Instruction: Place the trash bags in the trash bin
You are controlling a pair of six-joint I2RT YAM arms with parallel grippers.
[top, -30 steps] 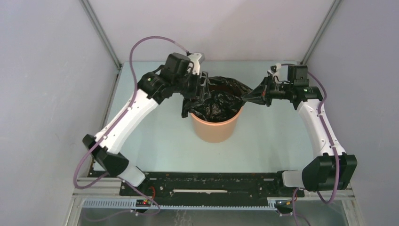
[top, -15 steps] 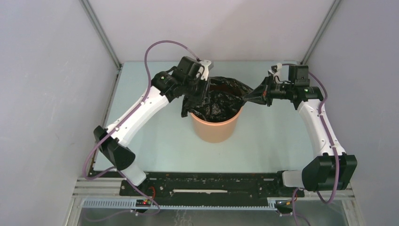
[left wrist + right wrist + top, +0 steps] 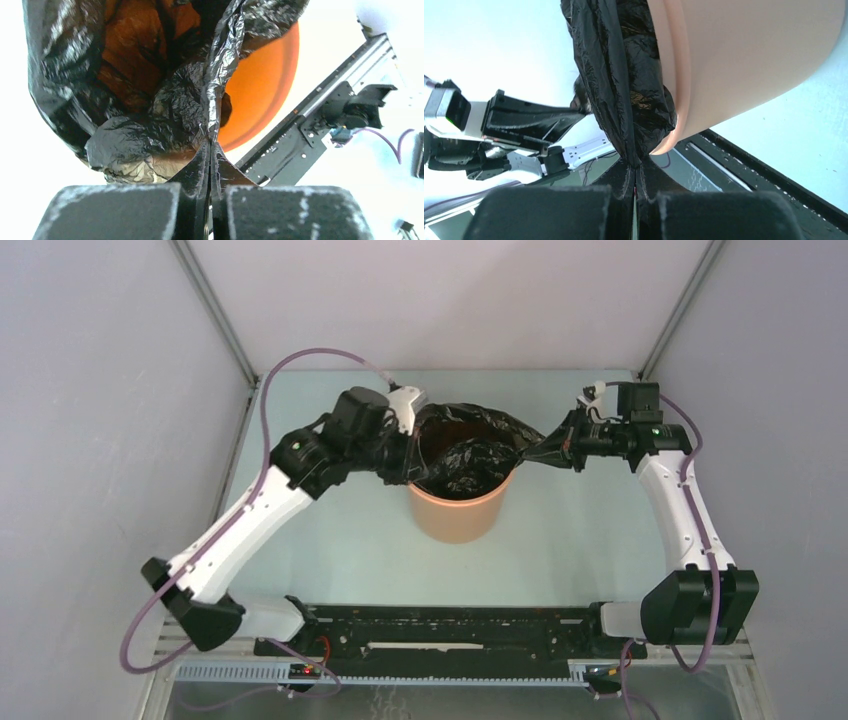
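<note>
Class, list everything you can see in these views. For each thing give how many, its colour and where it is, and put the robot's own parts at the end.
trash bag: one, glossy black, in the bin's mouth, its top pulled out to both sides
trash bin: one, orange, upright at mid-table
table: one, pale, under the bin
walls: grey, on three sides
mounting rail: one, black, along the near edge
cables: two, purple, one along each arm
left arm: one, white and black, left side
right arm: one, white and black, right side
left gripper: one, black, shut on the bag's left edge
right gripper: one, black, shut on the bag's right corner
</note>
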